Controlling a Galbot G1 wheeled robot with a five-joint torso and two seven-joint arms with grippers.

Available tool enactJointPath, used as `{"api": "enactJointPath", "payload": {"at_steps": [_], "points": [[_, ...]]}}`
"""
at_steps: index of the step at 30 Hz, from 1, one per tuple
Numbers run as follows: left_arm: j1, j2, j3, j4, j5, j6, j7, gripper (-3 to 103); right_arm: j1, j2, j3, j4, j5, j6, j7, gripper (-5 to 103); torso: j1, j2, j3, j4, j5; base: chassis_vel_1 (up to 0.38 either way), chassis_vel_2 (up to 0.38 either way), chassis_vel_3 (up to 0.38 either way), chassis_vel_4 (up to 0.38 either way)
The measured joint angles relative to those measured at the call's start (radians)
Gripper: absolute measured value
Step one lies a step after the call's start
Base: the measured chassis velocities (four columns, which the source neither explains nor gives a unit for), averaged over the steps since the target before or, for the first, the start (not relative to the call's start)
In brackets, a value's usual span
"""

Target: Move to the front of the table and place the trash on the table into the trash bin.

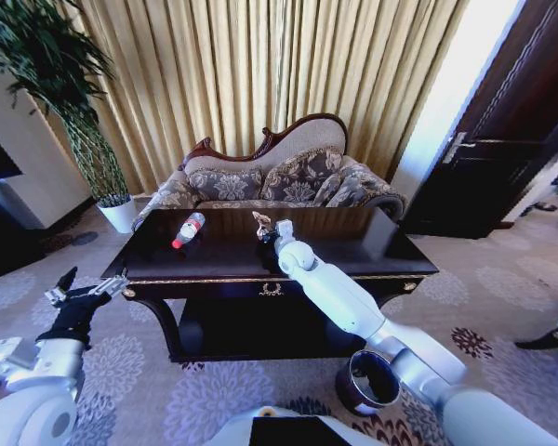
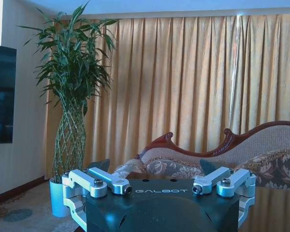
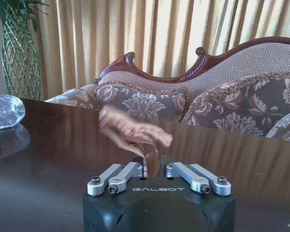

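Observation:
The glossy dark table (image 1: 353,243) stands right in front of me. A clear plastic bottle with a red label (image 1: 188,229) lies on its left part; its end shows in the right wrist view (image 3: 4,111). My right arm reaches over the table's middle. There my right gripper (image 1: 266,233) (image 3: 147,168) is shut on a crumpled pink-white wrapper (image 1: 259,220) (image 3: 135,133), held just above the tabletop. The round dark trash bin (image 1: 365,381) sits on the carpet at the table's front right, under my right forearm. My left gripper (image 1: 86,290) (image 2: 156,168) hangs open beyond the table's left end, holding nothing.
A patterned sofa (image 1: 279,177) stands behind the table, in front of gold curtains. A tall plant in a white pot (image 1: 121,214) is at the back left, and a dark door (image 1: 502,158) at the right. Patterned carpet (image 1: 214,390) lies around the table.

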Motion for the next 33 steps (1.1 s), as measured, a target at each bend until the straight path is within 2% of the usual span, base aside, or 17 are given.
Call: {"api": "enactJointPath", "payload": {"at_steps": [2, 4, 12, 14, 15, 16, 17, 18, 19, 21, 22, 25, 27, 28, 30, 32, 33], "points": [[-0.002, 0.000, 0.001, 0.000, -0.001, 0.000, 0.000, 100, -0.003, -0.004, 0.003, 0.001, -0.002, 0.002, -0.002, 17, 0.000, 0.000, 0.000, 0.0000, 0.0000, 0.000, 0.000, 0.000, 0.000], [-0.009, 0.000, 0.006, 0.000, -0.001, 0.000, 0.000, 100, -0.009, -0.017, 0.010, 0.011, -0.003, 0.006, -0.004, 2, 0.000, 0.000, 0.000, -0.0001, 0.0000, 0.000, 0.000, 0.000, 0.000], [-0.025, 0.006, 0.018, 0.000, -0.004, 0.001, 0.000, 100, -0.026, -0.054, 0.045, 0.073, -0.005, 0.025, -0.006, 0, 0.000, 0.000, 0.000, 0.0001, 0.0000, 0.000, 0.000, 0.000, 0.000], [-0.032, 0.006, 0.022, 0.000, -0.005, 0.002, 0.001, 100, -0.035, -0.084, 0.064, 0.114, -0.009, 0.040, -0.006, 0, 0.000, 0.000, 0.000, 0.0003, 0.0002, 0.000, 0.000, 0.000, 0.000], [-0.036, 0.004, 0.021, 0.000, -0.011, 0.003, 0.001, 100, -0.045, -0.121, 0.092, 0.155, -0.015, 0.046, -0.004, 0, 0.000, 0.000, 0.000, 0.0001, 0.0000, 0.000, 0.000, 0.000, 0.000], [-0.036, 0.004, 0.021, 0.000, -0.011, 0.003, 0.001, 100, -0.045, -0.121, 0.092, 0.155, -0.015, 0.046, -0.004, 0, 0.000, 0.000, 0.000, 0.0001, 0.0000, 0.000, 0.000, 0.000, 0.000], [-0.037, 0.003, 0.019, 0.000, -0.016, 0.005, 0.000, 100, -0.051, -0.141, 0.111, 0.174, -0.017, 0.048, -0.002, 0, 0.000, 0.000, 0.000, -0.0001, 0.0000, 0.000, 0.000, 0.000, 0.000], [-0.037, 0.003, 0.011, 0.000, -0.027, 0.013, -0.001, 100, -0.066, -0.191, 0.161, 0.216, -0.017, 0.049, 0.002, 0, 0.000, 0.000, 0.000, 0.0000, 0.0001, 0.000, 0.000, 0.000, 0.000], [-0.037, 0.003, 0.011, 0.000, -0.027, 0.013, -0.001, 100, -0.066, -0.191, 0.161, 0.216, -0.017, 0.049, 0.002, 0, 0.000, 0.000, 0.000, 0.0000, 0.0001, 0.000, 0.000, 0.000, 0.000], [-0.042, 0.008, 0.006, 0.000, -0.034, 0.017, -0.002, 100, -0.103, -0.259, 0.239, 0.281, -0.016, 0.049, 0.003, 0, 0.000, 0.000, 0.000, -0.0001, 0.0001, 0.000, 0.000, 0.000, 0.000], [-0.042, 0.008, 0.006, 0.000, -0.034, 0.017, -0.002, 100, -0.103, -0.259, 0.239, 0.281, -0.016, 0.049, 0.003, 0, 0.000, 0.000, 0.000, -0.0001, 0.0001, 0.000, 0.000, 0.000, 0.000], [-0.055, 0.017, 0.009, 0.000, -0.037, 0.017, -0.004, 100, -0.229, -0.367, 0.374, 0.424, 0.031, 0.058, -0.006, 0, 0.000, 0.000, 0.000, -0.0001, 0.0001, 0.000, 0.000, 0.000, 0.000], [-0.056, 0.020, 0.011, 0.000, -0.037, 0.017, -0.003, 100, -0.264, -0.389, 0.400, 0.455, 0.040, 0.064, -0.007, 0, 0.000, 0.000, 0.000, -0.0003, 0.0002, 0.000, 0.000, 0.000, 0.000], [-0.057, 0.031, 0.018, 0.000, -0.039, 0.018, -0.001, 100, -0.353, -0.439, 0.472, 0.529, 0.050, 0.073, -0.007, 0, 0.000, 0.000, 0.000, -0.0004, 0.0001, 0.000, 0.000, 0.000, 0.000], [-0.059, 0.035, 0.019, 0.000, -0.040, 0.018, 0.001, 100, -0.393, -0.455, 0.508, 0.559, 0.054, 0.072, -0.007, 0, 0.000, 0.000, 0.000, -0.0003, 0.0001, 0.000, 0.000, 0.000, 0.000], [-0.064, 0.050, 0.015, 0.000, -0.053, 0.020, 0.003, 100, -0.510, -0.477, 0.612, 0.629, 0.062, 0.069, -0.008, 0, 0.000, 0.000, 0.000, -0.0003, 0.0000, 0.000, 0.000, 0.000, 0.000], [-0.064, 0.050, 0.015, 0.000, -0.053, 0.020, 0.003, 100, -0.510, -0.477, 0.612, 0.629, 0.062, 0.069, -0.008, 0, 0.000, 0.000, 0.000, -0.0003, 0.0000, 0.000, 0.000, 0.000, 0.000]]}}
